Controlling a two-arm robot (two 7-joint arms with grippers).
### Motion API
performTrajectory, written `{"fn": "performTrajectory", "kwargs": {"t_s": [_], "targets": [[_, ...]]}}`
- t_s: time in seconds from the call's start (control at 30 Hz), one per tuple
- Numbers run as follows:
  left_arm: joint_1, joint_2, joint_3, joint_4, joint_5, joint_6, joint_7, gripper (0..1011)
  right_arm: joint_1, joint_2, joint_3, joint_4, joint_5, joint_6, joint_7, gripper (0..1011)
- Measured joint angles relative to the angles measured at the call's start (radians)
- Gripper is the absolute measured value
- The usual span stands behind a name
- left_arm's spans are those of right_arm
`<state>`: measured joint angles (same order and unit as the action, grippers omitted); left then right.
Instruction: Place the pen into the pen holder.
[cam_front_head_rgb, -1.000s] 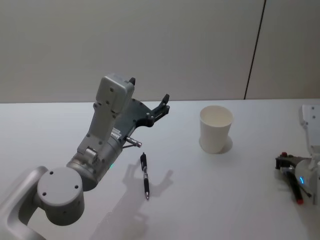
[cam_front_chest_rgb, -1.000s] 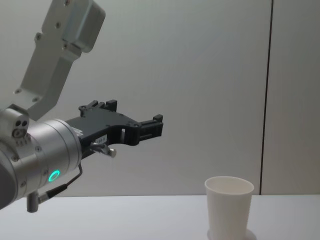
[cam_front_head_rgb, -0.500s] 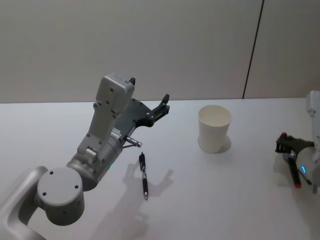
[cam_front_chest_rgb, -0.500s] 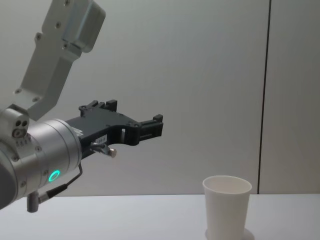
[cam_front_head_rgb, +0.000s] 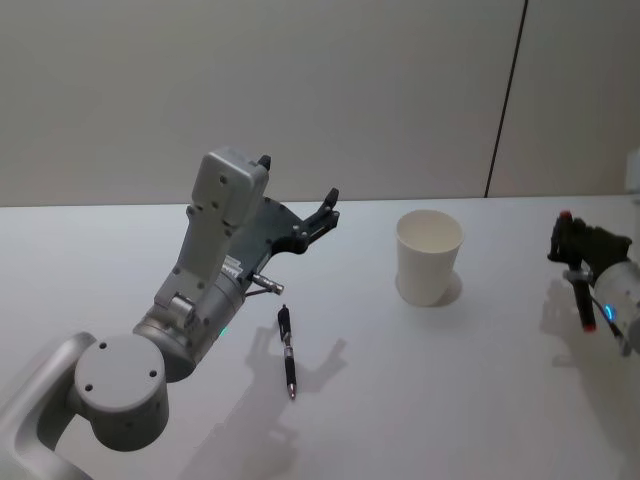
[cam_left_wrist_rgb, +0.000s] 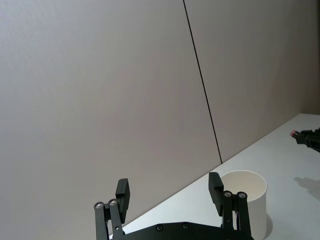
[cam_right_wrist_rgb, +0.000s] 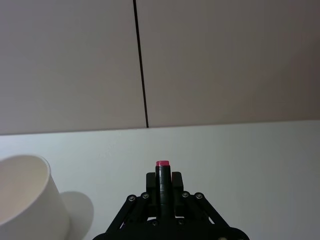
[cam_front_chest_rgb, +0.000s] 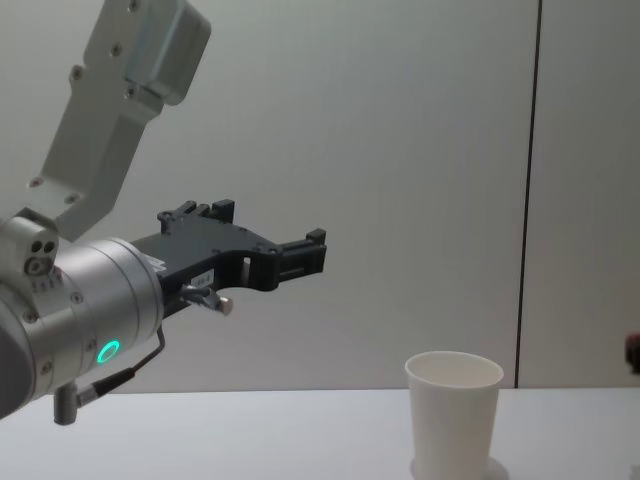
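My right hand (cam_front_head_rgb: 566, 243) was clamped on the pen (cam_front_head_rgb: 581, 298), holding it clear above the table (cam_front_head_rgb: 480, 400). The pen stood nearly upright, a red end on top, its long axis crossing my fingers. The cup (cam_front_head_rgb: 429, 257) stood to that hand's left, apart. My left hand (cam_left_wrist_rgb: 169, 186) hung open, farther left.

Bare table (cam_front_head_rgb: 480, 380) around pen holder (cam_front_head_rgb: 430, 257) — mouth open, clear above

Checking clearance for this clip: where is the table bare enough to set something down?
Bare table lies between the pen holder and the right gripper, and in front of both. Crowded: the lying pen near the raised left gripper.
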<state>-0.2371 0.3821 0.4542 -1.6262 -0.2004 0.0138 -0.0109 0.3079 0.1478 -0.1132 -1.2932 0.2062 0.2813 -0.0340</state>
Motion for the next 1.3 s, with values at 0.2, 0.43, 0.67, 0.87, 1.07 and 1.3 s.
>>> {"fn": "performTrajectory", "kwargs": {"t_s": [0.2,0.43,0.67,0.87,1.07,1.3], "targets": [[0.0,0.0,0.0,0.0,0.0,0.0,0.0,1004,0.0,-0.003,-0.003,-0.015,-0.008,-0.073,0.018,172],[0.0,0.0,0.0,0.0,0.0,0.0,0.0,1004,0.005,-0.009,-0.009,-0.025,-0.018,-0.167,0.044,172],[0.0,0.0,0.0,0.0,0.0,0.0,0.0,1004,0.018,-0.019,-0.017,-0.024,-0.033,-0.282,0.073,172],[0.0,0.0,0.0,0.0,0.0,0.0,0.0,1004,0.033,-0.028,-0.026,-0.011,-0.044,-0.367,0.093,172],[0.0,0.0,0.0,0.0,0.0,0.0,0.0,1004,0.055,-0.043,-0.037,0.016,-0.058,-0.473,0.117,172],[0.0,0.0,0.0,0.0,0.0,0.0,0.0,1004,0.094,-0.065,-0.054,0.075,-0.08,-0.618,0.143,172]]}}
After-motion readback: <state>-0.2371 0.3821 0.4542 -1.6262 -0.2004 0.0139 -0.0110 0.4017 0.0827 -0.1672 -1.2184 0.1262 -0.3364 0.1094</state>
